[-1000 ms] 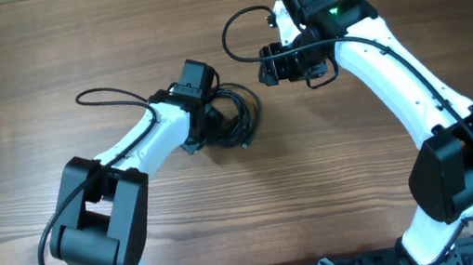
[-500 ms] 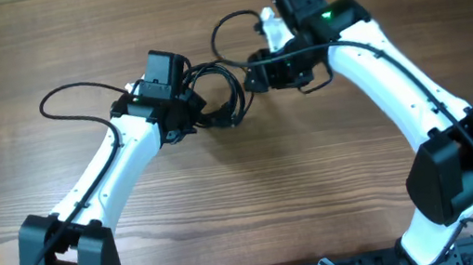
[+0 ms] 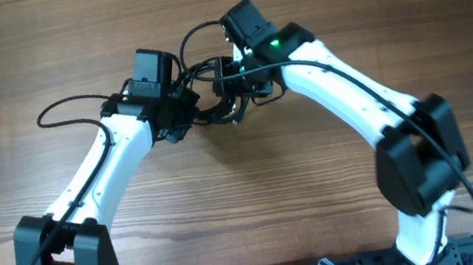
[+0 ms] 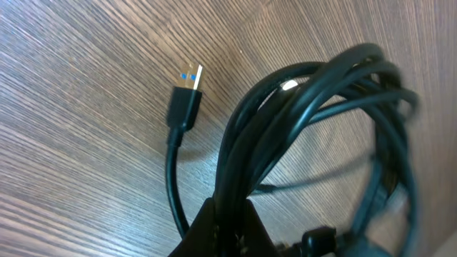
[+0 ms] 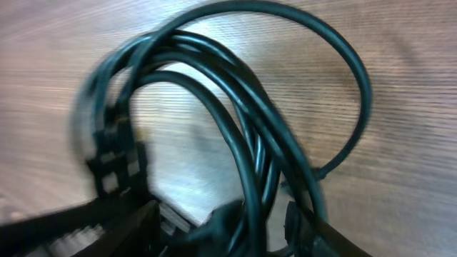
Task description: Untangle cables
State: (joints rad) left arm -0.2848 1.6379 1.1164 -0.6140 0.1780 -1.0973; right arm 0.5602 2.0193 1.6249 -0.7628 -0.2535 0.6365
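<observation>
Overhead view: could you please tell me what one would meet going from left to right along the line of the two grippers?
In order: the left arm's loose wiring loop → left gripper → cables → right gripper → right arm's black elbow joint.

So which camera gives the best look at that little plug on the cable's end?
The left wrist view: the plug hangs sharp and unobstructed above the table, metal tip showing. Overhead, the cables are a small dark tangle where no plug can be picked out. The right wrist view shows only their blurred loops.
</observation>
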